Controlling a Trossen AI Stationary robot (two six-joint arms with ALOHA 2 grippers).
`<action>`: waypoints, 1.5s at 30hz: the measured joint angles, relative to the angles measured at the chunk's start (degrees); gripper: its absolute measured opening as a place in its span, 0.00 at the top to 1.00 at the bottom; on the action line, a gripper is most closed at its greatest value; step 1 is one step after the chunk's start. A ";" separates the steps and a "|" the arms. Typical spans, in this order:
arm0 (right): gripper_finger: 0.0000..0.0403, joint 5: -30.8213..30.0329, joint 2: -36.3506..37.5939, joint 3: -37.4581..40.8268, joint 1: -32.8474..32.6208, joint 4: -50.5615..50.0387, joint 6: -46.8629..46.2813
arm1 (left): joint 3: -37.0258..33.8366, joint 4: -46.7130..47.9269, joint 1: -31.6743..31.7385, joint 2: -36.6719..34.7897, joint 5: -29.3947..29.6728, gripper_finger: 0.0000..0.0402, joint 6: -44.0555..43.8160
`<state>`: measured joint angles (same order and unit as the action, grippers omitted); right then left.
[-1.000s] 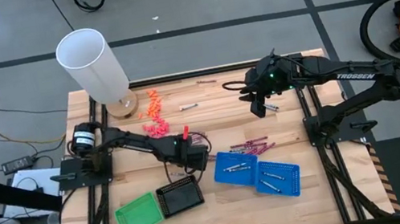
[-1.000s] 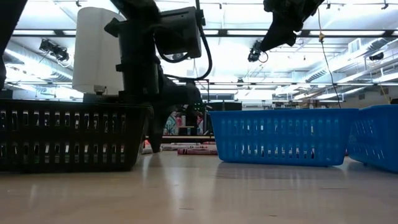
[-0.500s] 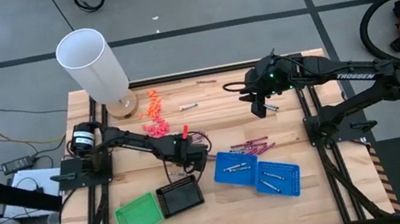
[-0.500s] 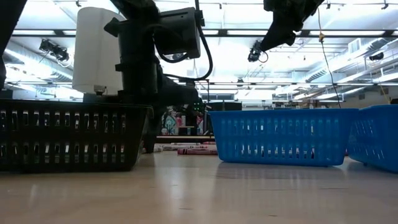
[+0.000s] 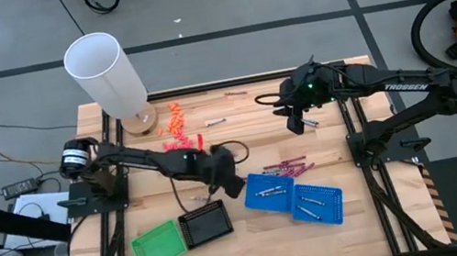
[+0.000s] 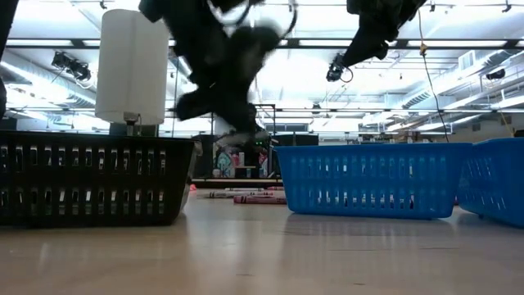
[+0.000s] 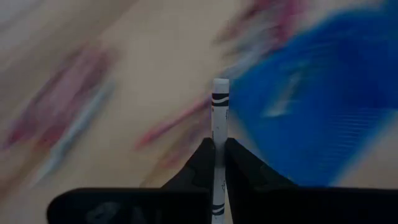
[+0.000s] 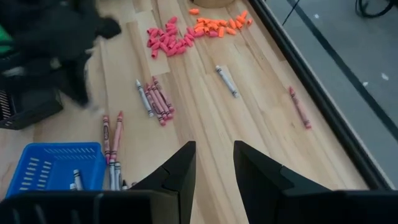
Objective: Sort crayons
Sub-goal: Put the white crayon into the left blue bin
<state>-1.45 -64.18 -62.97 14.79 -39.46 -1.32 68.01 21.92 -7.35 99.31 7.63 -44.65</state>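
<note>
Two arms hang over the wooden bench [image 5: 241,144]. The left end effector [image 7: 217,163] is pinched tight on one pale grey crayon [image 7: 219,118], lifted off the bench near the middle, beside a blue basket [image 5: 267,192]. The right end effector [image 8: 214,163] hovers high toward the far side, fingers spread and holding nothing. Loose red crayons [image 5: 289,169] lie on the bench just behind the blue baskets, and a few grey ones [image 5: 312,201] rest inside them.
</note>
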 joint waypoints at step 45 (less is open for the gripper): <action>0.71 -3.42 0.11 0.01 -0.04 0.35 -2.08 | 0.20 -16.57 -1.98 -0.51 -2.33 0.62 21.91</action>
<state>-4.86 -64.07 -62.96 14.74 -39.11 -3.40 68.20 5.35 -9.34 98.80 5.30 -22.73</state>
